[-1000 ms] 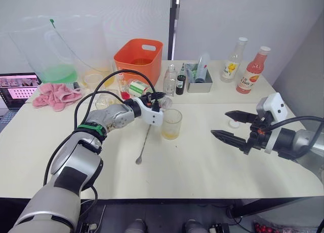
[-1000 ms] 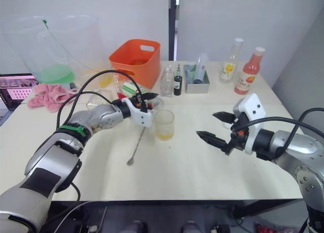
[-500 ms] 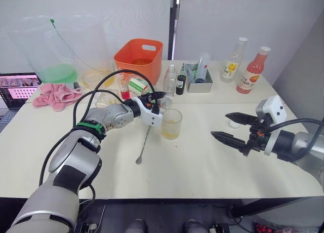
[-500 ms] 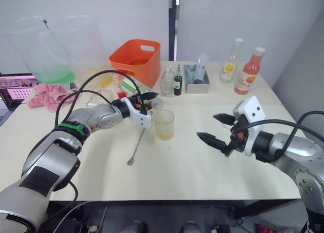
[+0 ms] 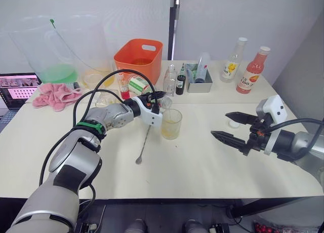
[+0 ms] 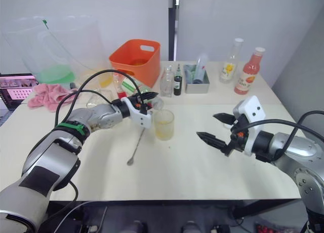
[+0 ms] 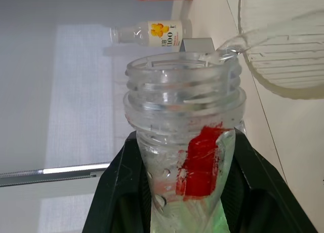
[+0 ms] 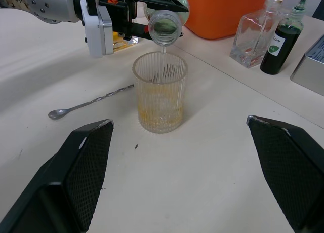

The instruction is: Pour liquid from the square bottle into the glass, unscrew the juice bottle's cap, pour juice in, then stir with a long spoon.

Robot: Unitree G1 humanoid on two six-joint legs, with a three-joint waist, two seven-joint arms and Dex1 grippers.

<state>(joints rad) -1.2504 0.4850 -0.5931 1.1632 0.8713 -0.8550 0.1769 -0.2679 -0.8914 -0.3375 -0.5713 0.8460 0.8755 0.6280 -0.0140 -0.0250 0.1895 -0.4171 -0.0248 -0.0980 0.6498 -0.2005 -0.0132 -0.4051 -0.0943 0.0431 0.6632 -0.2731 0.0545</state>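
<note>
My left gripper (image 5: 156, 98) is shut on the uncapped juice bottle (image 7: 185, 121), a clear plastic bottle with a green-and-white label. The bottle lies tilted, its open mouth (image 8: 164, 26) just above the ribbed glass (image 5: 171, 124), and a thin stream runs into it. Yellowish liquid sits in the glass's bottom. The long spoon (image 5: 143, 147) lies on the table just left of the glass. The square bottle (image 5: 170, 80) stands upright behind the glass. My right gripper (image 5: 219, 123) hovers open and empty to the right of the glass, with a small white cap (image 5: 234, 124) on the table beside it.
An orange basket (image 5: 139, 55) stands at the back, with a dark green vial (image 5: 180, 82) and a grey tin (image 5: 198, 81) beside the square bottle. Two capped drink bottles (image 5: 232, 61) (image 5: 253, 71) stand at the back right. A pink cloth (image 5: 55, 94) and a laptop (image 5: 17, 88) lie at the left.
</note>
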